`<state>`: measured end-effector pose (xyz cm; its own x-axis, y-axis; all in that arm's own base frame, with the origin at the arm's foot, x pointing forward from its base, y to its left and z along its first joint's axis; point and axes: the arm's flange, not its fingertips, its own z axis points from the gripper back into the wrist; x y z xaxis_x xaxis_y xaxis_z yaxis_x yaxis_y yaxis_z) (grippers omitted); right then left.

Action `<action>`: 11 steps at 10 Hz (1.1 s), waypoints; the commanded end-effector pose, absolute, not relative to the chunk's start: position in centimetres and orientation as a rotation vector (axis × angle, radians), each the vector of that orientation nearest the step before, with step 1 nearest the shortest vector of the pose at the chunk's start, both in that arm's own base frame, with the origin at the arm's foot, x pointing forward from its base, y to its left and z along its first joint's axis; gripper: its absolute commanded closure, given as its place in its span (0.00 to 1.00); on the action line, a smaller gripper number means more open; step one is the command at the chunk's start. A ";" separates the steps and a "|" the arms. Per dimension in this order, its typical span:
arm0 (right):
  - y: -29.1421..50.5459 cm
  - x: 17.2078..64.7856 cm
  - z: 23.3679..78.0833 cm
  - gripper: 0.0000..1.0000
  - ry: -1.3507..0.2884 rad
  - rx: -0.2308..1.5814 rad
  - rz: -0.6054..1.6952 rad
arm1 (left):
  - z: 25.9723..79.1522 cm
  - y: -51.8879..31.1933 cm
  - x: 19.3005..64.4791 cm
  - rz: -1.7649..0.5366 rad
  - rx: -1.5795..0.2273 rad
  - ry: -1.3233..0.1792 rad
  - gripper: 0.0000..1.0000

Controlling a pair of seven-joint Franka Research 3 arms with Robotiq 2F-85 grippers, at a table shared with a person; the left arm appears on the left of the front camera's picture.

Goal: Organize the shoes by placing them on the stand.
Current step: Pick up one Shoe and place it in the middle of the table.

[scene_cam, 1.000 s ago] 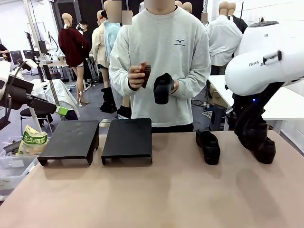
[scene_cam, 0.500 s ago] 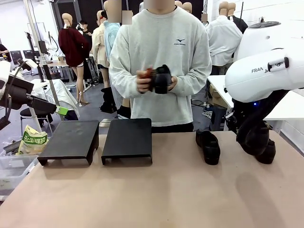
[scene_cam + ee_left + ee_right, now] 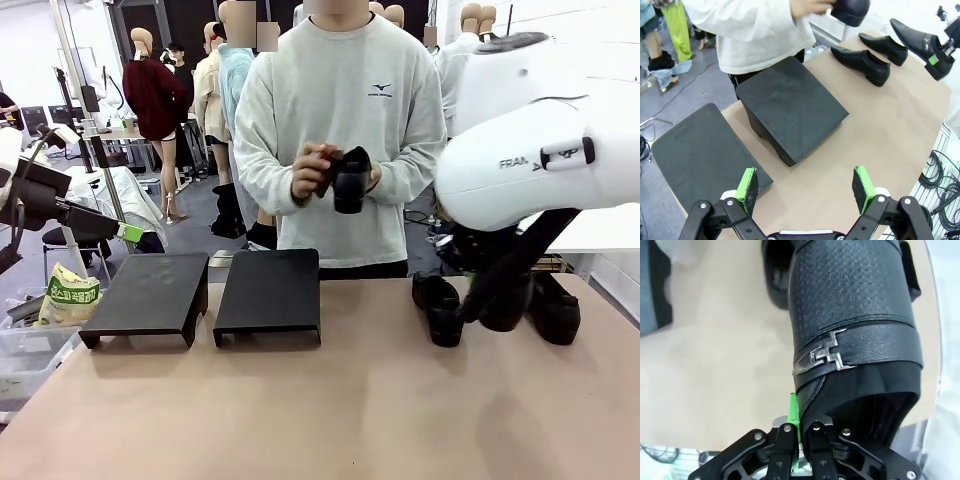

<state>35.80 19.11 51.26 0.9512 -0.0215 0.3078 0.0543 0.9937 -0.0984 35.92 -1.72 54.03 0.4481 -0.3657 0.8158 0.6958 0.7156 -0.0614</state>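
My right gripper (image 3: 800,426) is shut on the heel rim of a black shoe (image 3: 855,315) with a silver buckle, which hangs above the table. From the left wrist view that shoe (image 3: 917,36) is off the table at the far right. Two more shoes (image 3: 862,62) (image 3: 886,45) lie on the table beside it. In the front view one shoe (image 3: 438,306) lies left of my right gripper (image 3: 505,300) and another dark shoe (image 3: 556,308) shows to its right. The person holds a fourth shoe (image 3: 350,178). Two black stands (image 3: 150,293) (image 3: 270,291) sit bare at the left. My left gripper (image 3: 805,186) hangs open above them.
The person stands at the far edge behind the stands. A clear bin with a green bag (image 3: 68,295) sits off the table's left side. Cables (image 3: 940,170) lie on the floor beyond the table edge. Bare tabletop (image 3: 330,410) spreads across the front.
My right arm has swung left toward the table's middle with the shoe in its grip. The person has turned the shoe in their hands. My left gripper has stayed put.
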 end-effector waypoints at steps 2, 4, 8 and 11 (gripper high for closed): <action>23.4 31.8 51.4 1.00 -0.245 0.011 -0.047 | 53.9 -1.6 36.0 -0.681 -0.438 -0.885 0.02; 27.6 30.0 49.6 1.00 -0.157 0.066 0.030 | 53.9 -1.6 36.0 -0.681 -0.438 -0.885 0.02; 32.4 29.3 44.1 1.00 -0.076 0.053 0.149 | 53.9 -1.6 36.0 -0.681 -0.438 -0.885 0.02; 34.2 29.8 41.3 1.00 -0.102 0.078 0.183 | 53.9 -1.6 36.0 -0.681 -0.438 -0.885 0.02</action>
